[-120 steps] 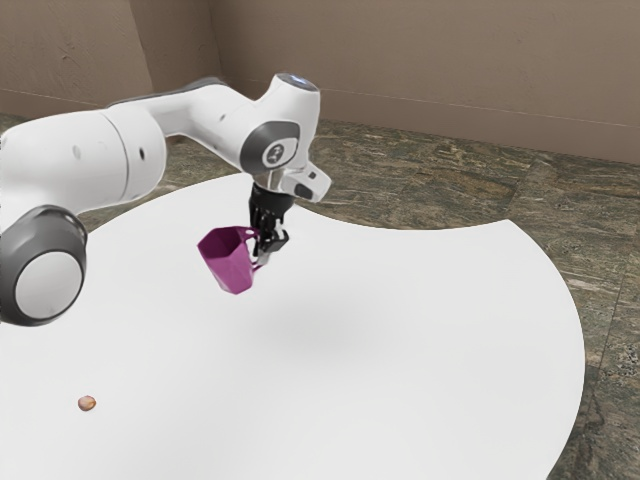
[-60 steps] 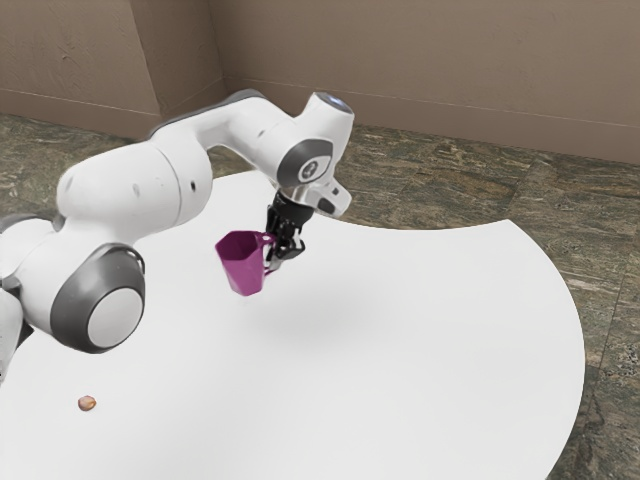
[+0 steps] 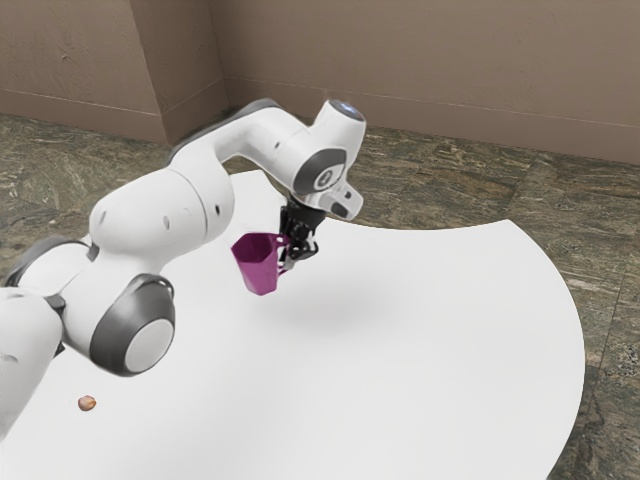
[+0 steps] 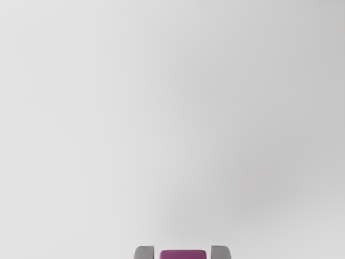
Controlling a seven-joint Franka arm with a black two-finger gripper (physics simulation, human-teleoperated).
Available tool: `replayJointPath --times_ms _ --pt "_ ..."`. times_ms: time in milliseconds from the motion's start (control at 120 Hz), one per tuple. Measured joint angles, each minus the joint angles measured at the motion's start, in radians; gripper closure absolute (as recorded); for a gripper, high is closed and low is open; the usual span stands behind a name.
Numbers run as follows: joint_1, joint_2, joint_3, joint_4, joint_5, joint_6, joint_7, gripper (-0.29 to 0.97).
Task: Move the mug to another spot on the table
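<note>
White table (image 3: pixel 420 350), mug (image 3: pixel 258 265) aloft in pincer (image 3: pixel 291 253), stone floor (image 3: pixel 480 175), brown walls (image 3: pixel 450 50)

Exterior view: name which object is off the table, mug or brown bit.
The magenta mug, held up by the gripper; the brown bit lies on the table.
</note>
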Motion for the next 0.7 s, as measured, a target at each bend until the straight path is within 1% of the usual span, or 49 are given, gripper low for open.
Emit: replayJointPath --times_ms 233,375,408,500,558,625,700 --pt "-0.001 0.056 0.002 -0.001 -0.016 0.036 -0.001 0.73" --pt "-0.001 0.067 0.004 -0.002 -0.019 0.049 -0.002 0.72" --pt "-0.001 0.068 0.003 -0.002 -0.021 0.050 -0.002 0.67" --pt "-0.001 0.070 0.003 -0.002 -0.028 0.054 -0.001 0.46" --pt "-0.001 0.069 0.003 -0.002 -0.030 0.055 0.000 0.35" --pt "-0.001 0.068 0.001 -0.002 -0.033 0.056 0.000 0.25" --pt "-0.001 0.061 -0.001 -0.003 -0.046 0.059 0.002 0.18"
